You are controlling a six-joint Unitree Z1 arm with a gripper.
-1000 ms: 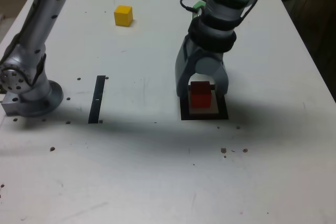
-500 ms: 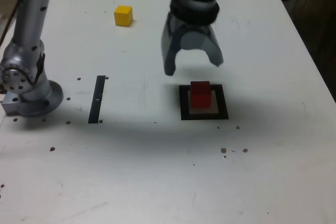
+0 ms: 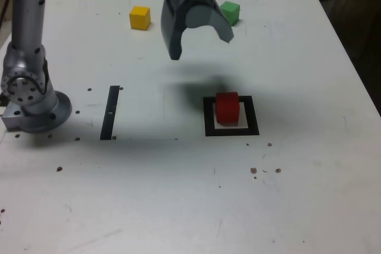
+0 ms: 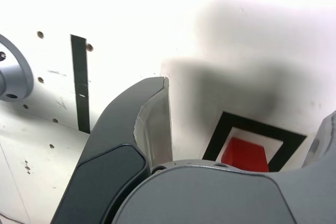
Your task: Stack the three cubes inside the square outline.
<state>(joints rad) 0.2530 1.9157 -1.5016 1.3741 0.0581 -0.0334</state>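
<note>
The red cube (image 3: 227, 108) stands alone inside the square outline (image 3: 254, 128); the wrist view also shows the red cube (image 4: 245, 155) within the outline (image 4: 215, 139). My gripper (image 3: 201, 46) hangs open and empty in the air, up and toward the exterior view's left of the red cube. The yellow cube (image 3: 140, 18) lies on the far part of the table. The green cube (image 3: 229, 12) sits just behind the gripper's finger on the exterior view's right. One gripper finger (image 4: 149, 124) fills the wrist view's foreground.
The arm's round base (image 3: 33, 108) stands at the exterior view's left edge. A narrow black strip (image 3: 110, 112) lies between the base and the outline. Small dark specks dot the white table (image 3: 178, 194). The table's right edge borders dark floor.
The gripper rose away from the red cube in the outline, toward the far left. The green cube came into view behind it.
</note>
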